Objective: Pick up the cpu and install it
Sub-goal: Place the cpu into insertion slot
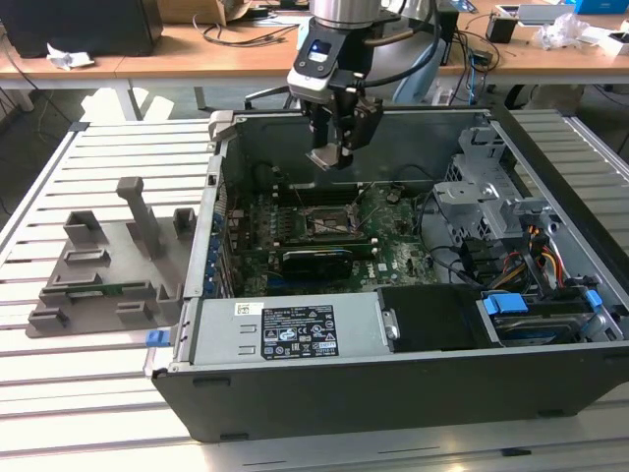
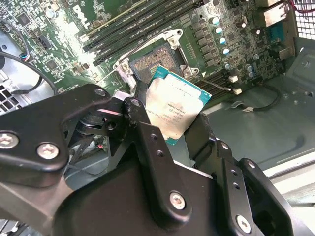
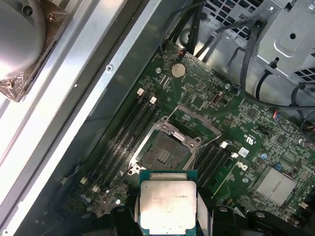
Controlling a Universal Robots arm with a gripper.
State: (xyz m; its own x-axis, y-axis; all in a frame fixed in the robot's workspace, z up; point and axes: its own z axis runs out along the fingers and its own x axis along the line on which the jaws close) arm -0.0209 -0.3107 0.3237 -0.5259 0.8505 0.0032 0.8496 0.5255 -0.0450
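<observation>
Hand: your hand (image 1: 332, 157) hangs over the open computer case (image 1: 295, 413), with its fingers (image 2: 147, 137) closed on the cpu's edges.
Cpu: you see the cpu (image 3: 168, 206) gripped in both wrist views, silver top showing. It is held in the air above the motherboard (image 3: 236, 128), near the socket (image 3: 165, 150) but apart from it.
Socket: it lies open with its contacts bare.
Worktop: the pale slatted worktop (image 1: 108, 147) carries the case lying on its side. A grey tray (image 1: 98, 280) sits beside the case on the exterior view's left.
Room: behind your worktop stand wooden desks (image 1: 197, 54), strewn with cables (image 1: 246, 29) and small clutter.
</observation>
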